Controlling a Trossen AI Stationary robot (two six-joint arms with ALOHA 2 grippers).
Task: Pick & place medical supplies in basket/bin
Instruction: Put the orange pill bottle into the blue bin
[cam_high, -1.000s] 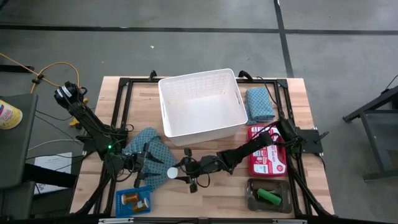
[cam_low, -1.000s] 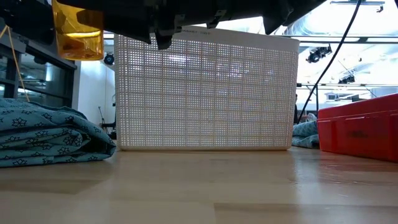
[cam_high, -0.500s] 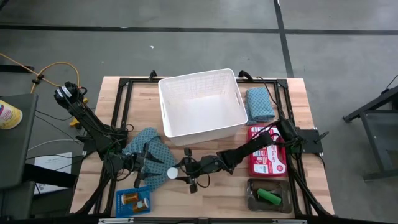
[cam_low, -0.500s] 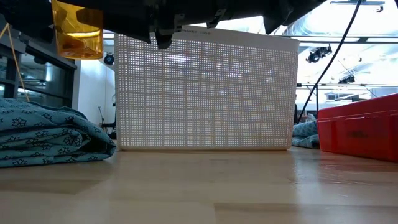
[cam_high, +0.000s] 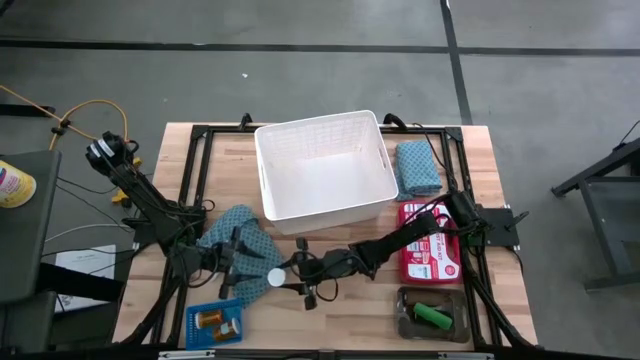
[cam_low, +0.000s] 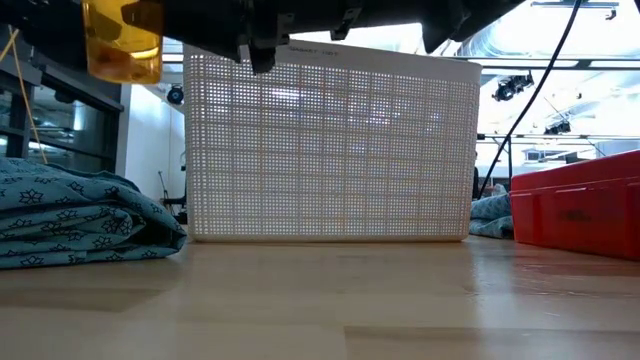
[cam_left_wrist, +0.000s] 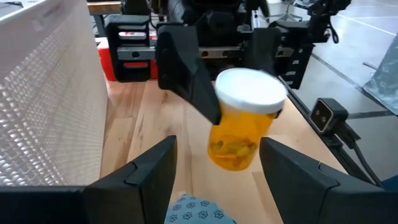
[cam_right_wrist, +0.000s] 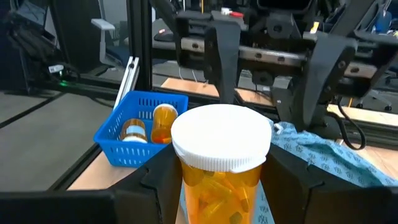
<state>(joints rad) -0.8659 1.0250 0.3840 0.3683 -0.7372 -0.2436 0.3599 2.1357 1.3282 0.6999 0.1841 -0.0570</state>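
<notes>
An orange pill bottle (cam_right_wrist: 221, 168) with a white cap (cam_high: 276, 278) is held by my right gripper (cam_high: 290, 272), which reaches in from the table's right and is shut on it. The low view shows the bottle (cam_low: 122, 40) well above the table. My left gripper (cam_left_wrist: 214, 168) is open, over the teal patterned cloth (cam_high: 232, 235), its fingers facing the bottle (cam_left_wrist: 239, 134) a short way off. The white lattice basket (cam_high: 265, 170) stands behind them toward the far edge. A second teal cloth (cam_high: 418, 167) lies folded to the right of the basket. My right gripper pinches the bottle's orange body (cam_right_wrist: 186, 186) just under the white cap, one finger (cam_left_wrist: 186, 68) on either side. The fingers come in about level from the table's right. The bottle is lifted clear of the table, cap upward and slightly tilted.
A blue mesh tray (cam_high: 195, 318) at the near left holds more orange bottles. A red case (cam_high: 432, 255) lies on the right, and a grey tray (cam_high: 405, 322) with a green piece (cam_high: 433, 317) sits at the near right corner. Bare wood shows between the trays.
The right gripper has raised the pill bottle a little; in the low view it sits higher than half a second ago.
</notes>
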